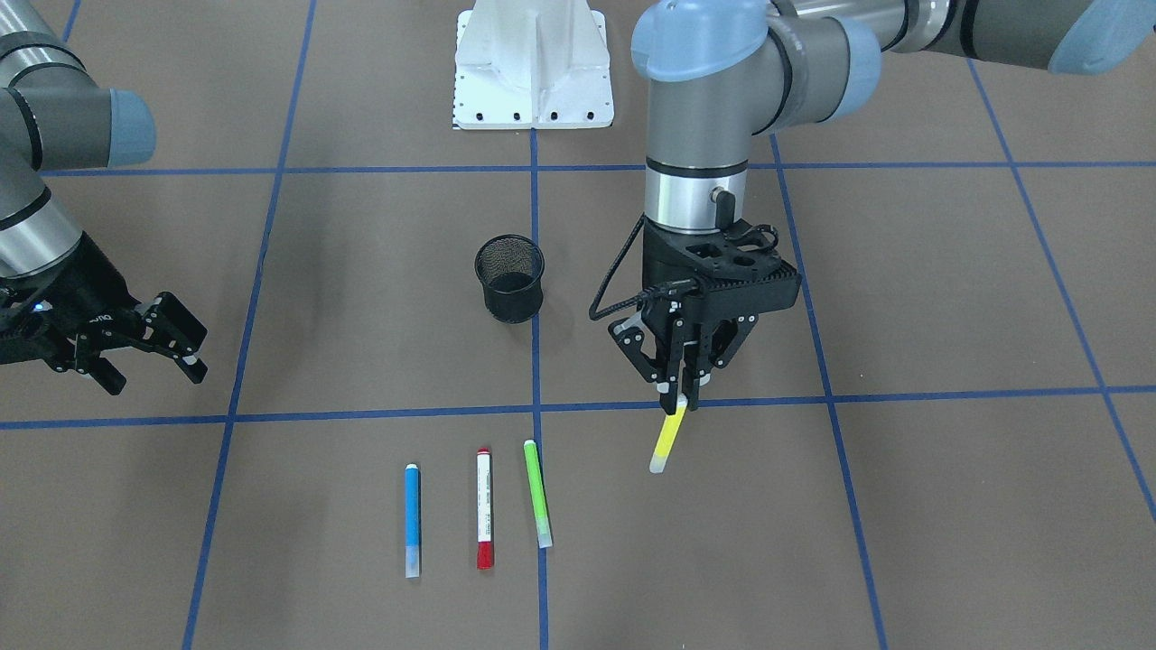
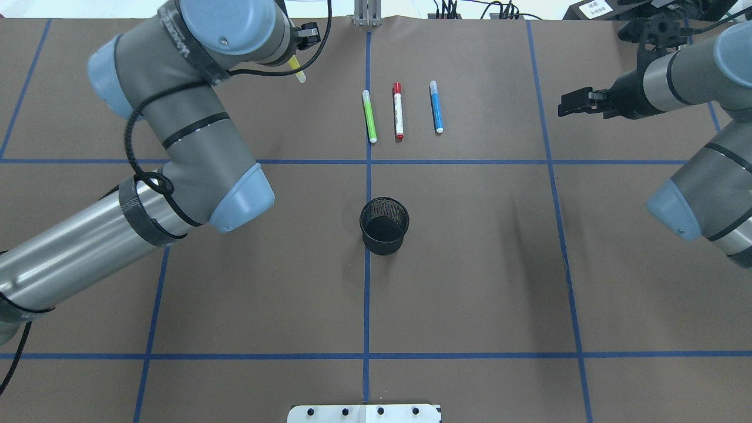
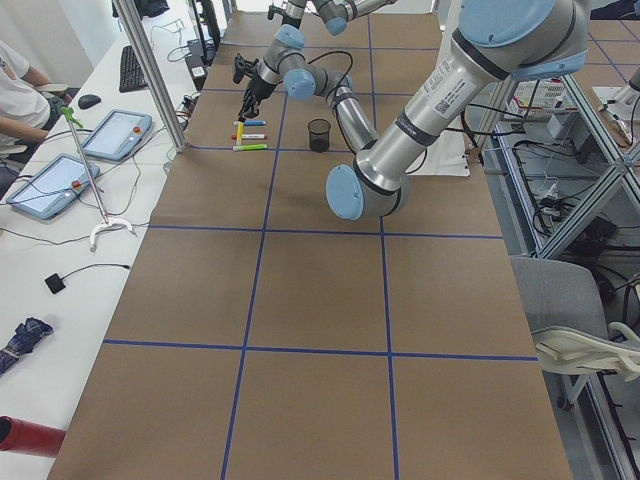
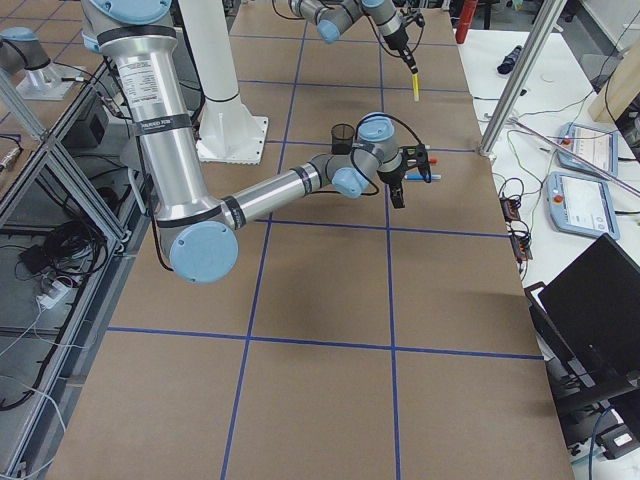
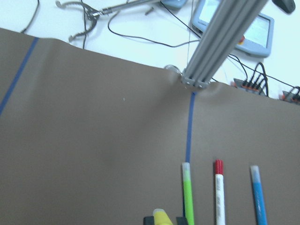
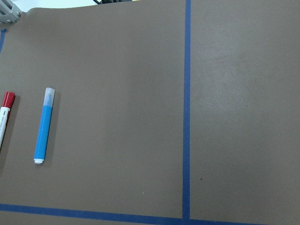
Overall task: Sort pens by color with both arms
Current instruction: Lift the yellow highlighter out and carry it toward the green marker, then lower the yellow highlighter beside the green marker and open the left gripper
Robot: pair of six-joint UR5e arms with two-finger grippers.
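Three pens lie side by side on the brown table: a blue one [image 1: 412, 519], a white one with red caps [image 1: 485, 508] and a lime green one [image 1: 537, 492]. My left gripper [image 1: 679, 397] is shut on the top of the yellow pen [image 1: 667, 440], which hangs tilted above the table beside the green pen. The overhead view shows the yellow pen [image 2: 298, 69] poking out under the left wrist. My right gripper [image 1: 156, 377] hovers open with nothing in it, well off to the blue pen's side. The right wrist view shows the blue pen [image 6: 43, 125] and a red cap [image 6: 5, 112].
A black mesh cup [image 1: 510, 278] stands upright at the table's middle, between the pens and the white pedestal base [image 1: 533, 68]. Blue tape lines cross the brown table [image 2: 470, 264]. Tablets and cables lie beyond the far edge.
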